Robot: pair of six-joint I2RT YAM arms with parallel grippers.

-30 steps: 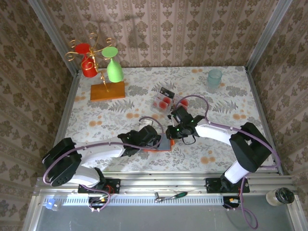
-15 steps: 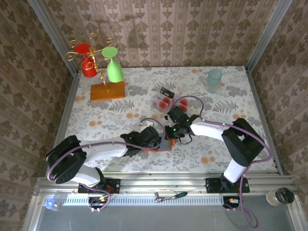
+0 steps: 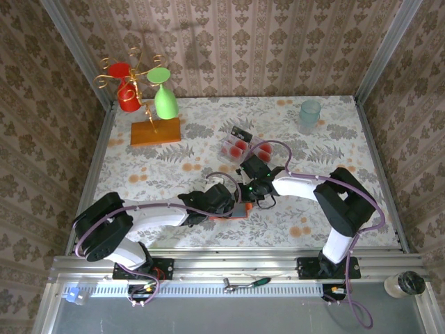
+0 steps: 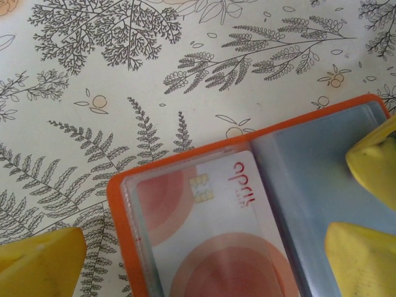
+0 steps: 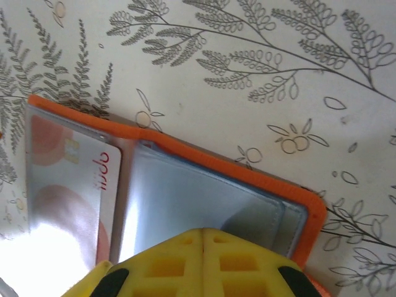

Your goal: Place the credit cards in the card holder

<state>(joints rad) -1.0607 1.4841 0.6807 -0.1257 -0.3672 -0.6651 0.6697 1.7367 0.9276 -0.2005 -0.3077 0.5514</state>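
The orange card holder [image 3: 238, 211] lies open near the table's front middle. In the left wrist view the card holder [image 4: 124, 210] has one credit card [image 4: 210, 235] tucked in its left clear pocket. My left gripper [image 4: 201, 266] is open and straddles that half, with one finger [image 4: 40, 266] off the left edge and one over the other half. My right gripper [image 5: 203, 234] is shut, its tips resting on the grey-blue lining [image 5: 185, 198] of the other half, nothing seen between them. Loose credit cards [image 3: 240, 145] lie in a small pile behind the grippers.
An orange wooden base [image 3: 155, 132] with a wire stand carrying a red cup [image 3: 127, 97] and a green glass [image 3: 165, 102] stands at the back left. A pale blue-green cup [image 3: 310, 111] sits at the back right. Both arms meet over the front middle.
My right gripper has shut fully and slid a little left and nearer onto the holder. The right arm's elbow swung left. The left gripper stayed open over the holder.
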